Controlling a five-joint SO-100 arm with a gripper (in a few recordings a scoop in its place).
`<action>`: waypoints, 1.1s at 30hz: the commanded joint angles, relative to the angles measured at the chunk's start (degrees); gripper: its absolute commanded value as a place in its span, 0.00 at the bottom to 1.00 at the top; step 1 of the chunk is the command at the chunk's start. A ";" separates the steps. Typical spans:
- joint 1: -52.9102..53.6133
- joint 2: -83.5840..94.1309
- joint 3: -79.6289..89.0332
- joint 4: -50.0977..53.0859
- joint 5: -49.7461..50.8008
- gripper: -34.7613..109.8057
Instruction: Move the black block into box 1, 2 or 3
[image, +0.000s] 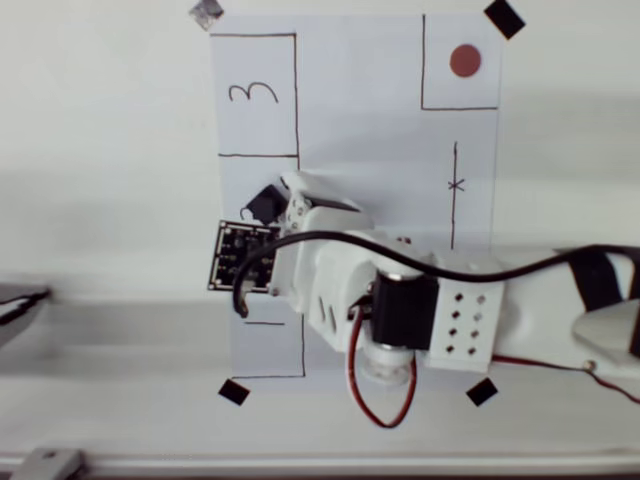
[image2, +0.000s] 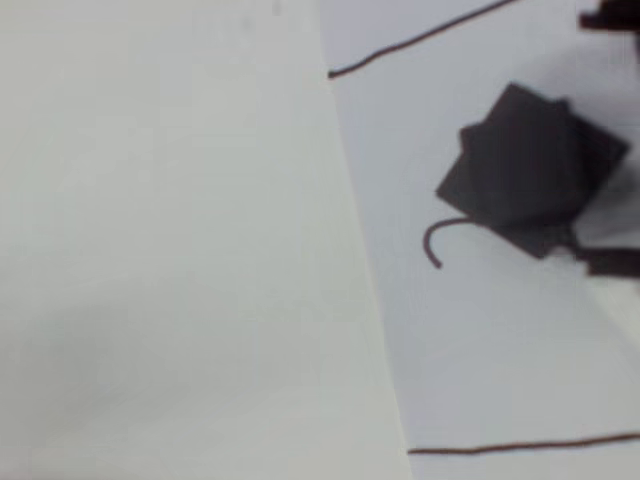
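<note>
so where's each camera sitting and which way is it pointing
Overhead view: fixed above the table, looking straight down on the white paper; the white arm reaches in from the right, and the gripper sits by the black block.
Wrist view: rides on the arm, looking down close at the black block on the paper.
Shared: the block, the paper and its pen lines.

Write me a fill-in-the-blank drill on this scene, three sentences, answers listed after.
1. In the overhead view, the box at the top left of the white paper bears the handwritten number ____.
2. The dot inside the pen-drawn square at the paper's top right is coloured ____.
3. In the wrist view, the black block lies on the ____ paper, partly covering a curved pen stroke.

Missing words: 3; red; white
</note>
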 joint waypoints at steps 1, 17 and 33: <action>-0.35 11.34 3.69 -0.35 1.23 0.38; -6.68 38.23 32.52 -0.26 3.25 0.36; -10.46 79.63 76.46 -0.26 -3.16 0.24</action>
